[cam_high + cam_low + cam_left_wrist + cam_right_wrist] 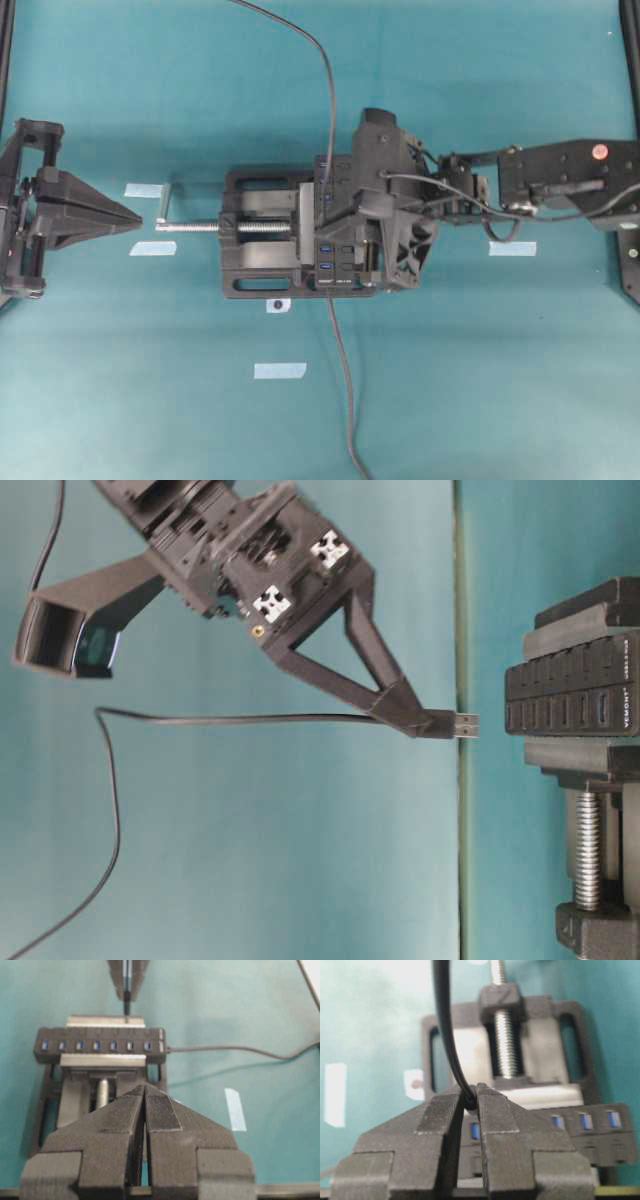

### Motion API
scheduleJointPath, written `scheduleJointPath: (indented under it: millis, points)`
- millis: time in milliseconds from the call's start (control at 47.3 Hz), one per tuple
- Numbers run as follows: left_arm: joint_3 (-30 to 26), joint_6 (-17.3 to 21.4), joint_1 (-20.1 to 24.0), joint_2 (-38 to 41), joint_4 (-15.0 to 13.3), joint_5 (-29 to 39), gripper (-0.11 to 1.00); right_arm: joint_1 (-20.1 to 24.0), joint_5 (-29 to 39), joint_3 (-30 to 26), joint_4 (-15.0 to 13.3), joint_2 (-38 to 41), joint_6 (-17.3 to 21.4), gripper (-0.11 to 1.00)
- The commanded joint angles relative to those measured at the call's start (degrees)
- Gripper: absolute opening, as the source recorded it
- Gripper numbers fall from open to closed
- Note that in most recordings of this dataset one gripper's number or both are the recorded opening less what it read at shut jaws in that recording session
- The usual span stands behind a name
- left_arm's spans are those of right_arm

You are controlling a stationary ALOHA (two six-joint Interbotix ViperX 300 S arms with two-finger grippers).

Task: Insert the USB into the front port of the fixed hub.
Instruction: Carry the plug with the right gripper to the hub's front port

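Observation:
My right gripper (424, 719) is shut on the USB (452, 724), whose silver tip points at the fixed hub (566, 695) and stops a short gap away from it. In the right wrist view the fingertips (490, 1105) pinch the black cable (444, 1020) just above the hub's row of blue ports (586, 1121). The hub (333, 222) is clamped in a black vise (262, 232) mid-table. In the left wrist view the plug (127, 1007) hangs just above the hub (100, 1046). My left gripper (136, 215) is shut and empty, left of the vise's handle.
The vise's silver screw (195, 227) and handle (165, 203) stick out toward the left gripper. The hub's own cable (345, 400) runs to the near table edge. The USB's cable (300, 35) trails to the far edge. Several tape marks (280, 370) lie on the teal mat.

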Motion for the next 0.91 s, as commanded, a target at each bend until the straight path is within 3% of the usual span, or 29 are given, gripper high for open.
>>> scheduleJointPath:
  millis: [0, 888]
  points:
    - [-0.88, -0.09, -0.09, 0.18, 0.0, -0.53, 0.0, 0.88, -1.49, 0.18, 0.09, -1.58, 1.49, 0.06]
    - [-0.62, -0.09, -0.09, 0.18, 0.0, -2.55, 0.0, 2.81, -1.41, 0.26, 0.09, 3.25, 3.43, 0.06]
